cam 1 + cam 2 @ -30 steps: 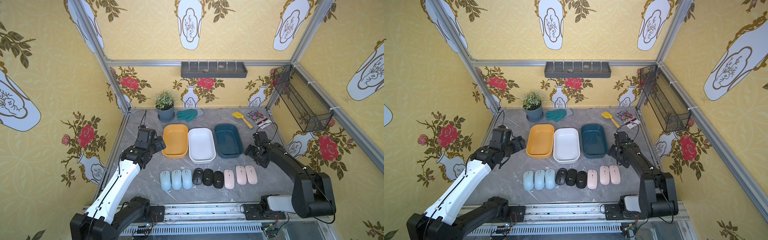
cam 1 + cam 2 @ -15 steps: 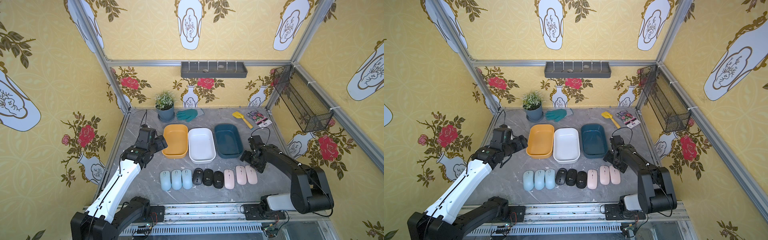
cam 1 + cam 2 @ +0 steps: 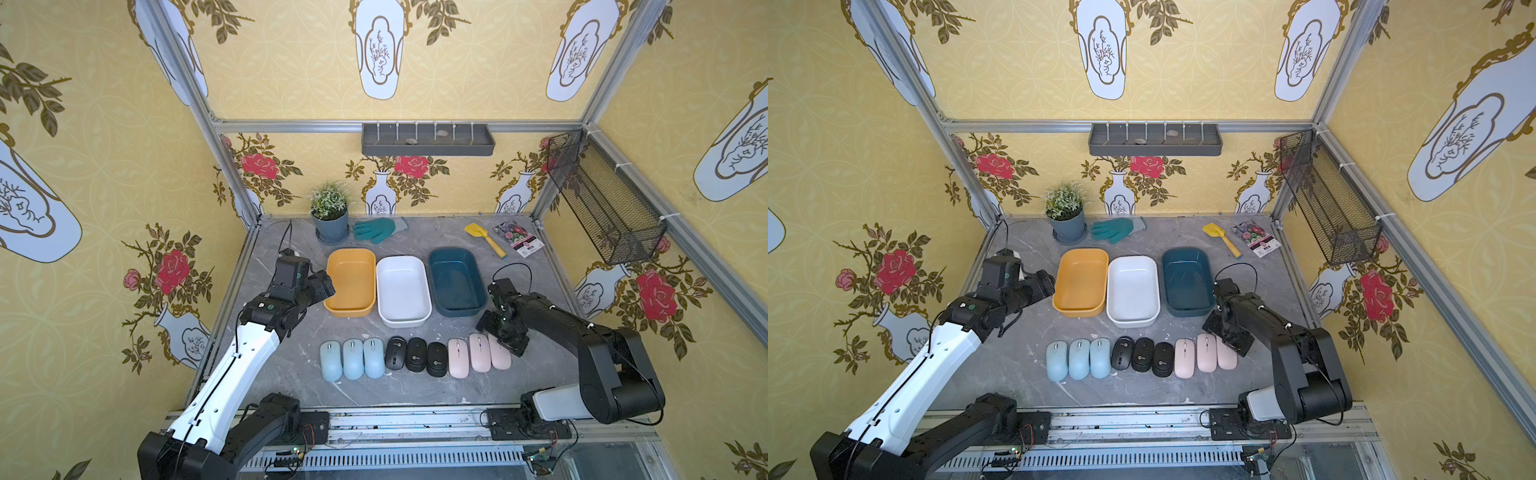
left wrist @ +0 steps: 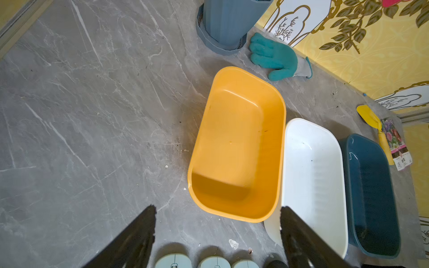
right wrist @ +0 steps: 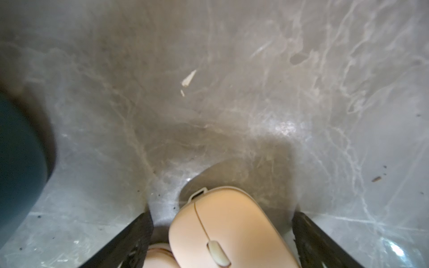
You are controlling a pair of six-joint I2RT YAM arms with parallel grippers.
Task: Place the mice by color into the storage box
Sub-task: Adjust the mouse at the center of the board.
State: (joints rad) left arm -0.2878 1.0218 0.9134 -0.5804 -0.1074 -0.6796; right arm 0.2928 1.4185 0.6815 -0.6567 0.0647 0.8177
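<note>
Nine mice lie in a row near the table's front: three pale blue [image 3: 353, 358], three black [image 3: 416, 354], three pale pink [image 3: 458, 358]. Behind them stand three empty storage boxes: orange [image 3: 351, 280], white [image 3: 402, 286] and dark teal [image 3: 456, 280]. My right gripper [image 3: 503, 336] is low over the rightmost pink mouse [image 5: 232, 227], open, one finger on each side with a gap to the mouse; another pink mouse [image 5: 160, 257] lies beside it. My left gripper [image 3: 322, 286] hangs open and empty above the table beside the orange box [image 4: 236, 143], with the blue mice [image 4: 173, 262] below it.
At the back stand a potted plant [image 3: 330, 216], a green glove [image 3: 376, 228], a yellow trowel [image 3: 484, 239] and a seed packet [image 3: 518, 239]. A wire basket [image 3: 602, 203] juts from the right wall. A grey shelf [image 3: 428, 139] hangs on the back wall.
My right gripper has come down and toward the front, from beside the teal box to over the rightmost pink mouse, and its jaws stand a little wider. The left arm has barely moved.
</note>
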